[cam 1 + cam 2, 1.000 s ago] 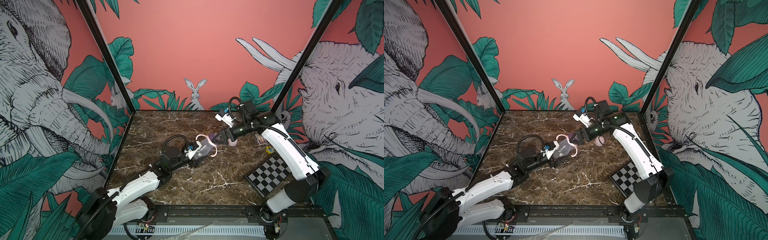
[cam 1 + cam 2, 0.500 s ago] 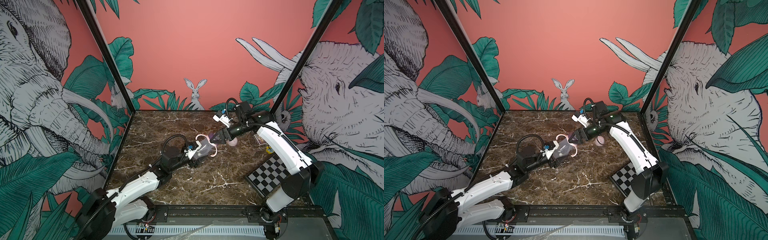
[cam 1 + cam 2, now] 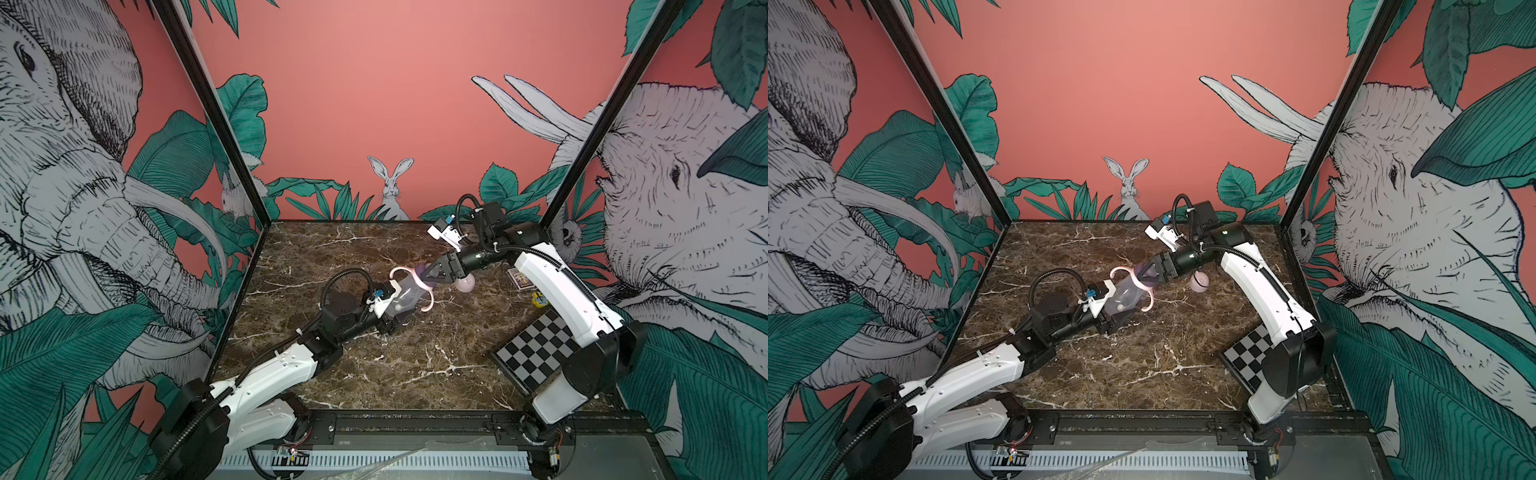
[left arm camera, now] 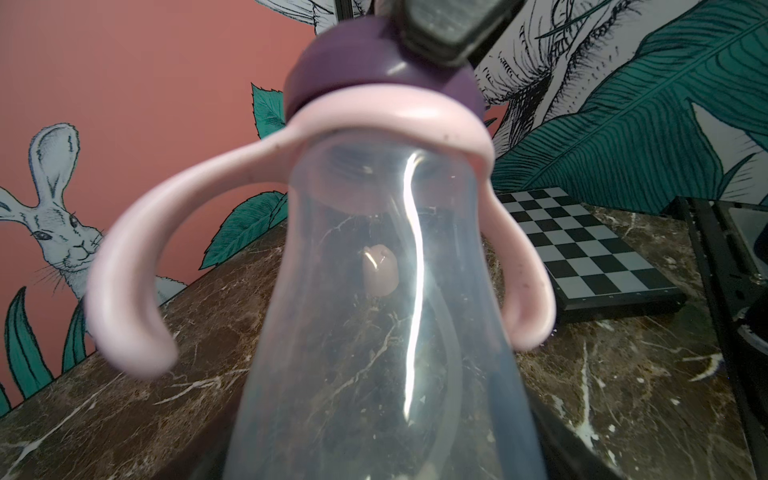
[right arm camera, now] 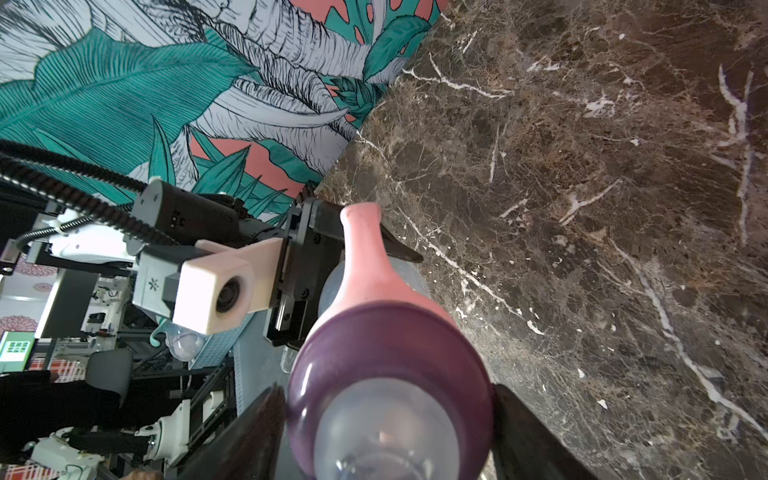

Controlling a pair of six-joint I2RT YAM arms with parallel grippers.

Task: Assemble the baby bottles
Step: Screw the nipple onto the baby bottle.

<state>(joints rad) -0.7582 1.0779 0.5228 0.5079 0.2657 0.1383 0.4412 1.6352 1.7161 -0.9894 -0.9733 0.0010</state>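
A: In a top view, left gripper [image 3: 388, 318] pinches bottle body [image 3: 409, 297], tilted, aloft over the middle of the marble surface [image 3: 415, 374]. Right gripper [image 3: 429, 276] meets its neck.
B: Left wrist: purple collar [image 4: 353, 70] sits atop handle ring [image 4: 390, 112].
A: Right wrist: fingers [image 5: 528, 440] close in on collar from both sides. Risk?
B: Cross-threading if axes disagree; body could twist in the pinch.

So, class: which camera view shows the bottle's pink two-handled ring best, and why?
The left wrist view: the two-handled ring fills it, both handles curving alongside the frosted bottle, against the purple collar. The right wrist view shows one handle behind the collar. In both top views it is small and pale.
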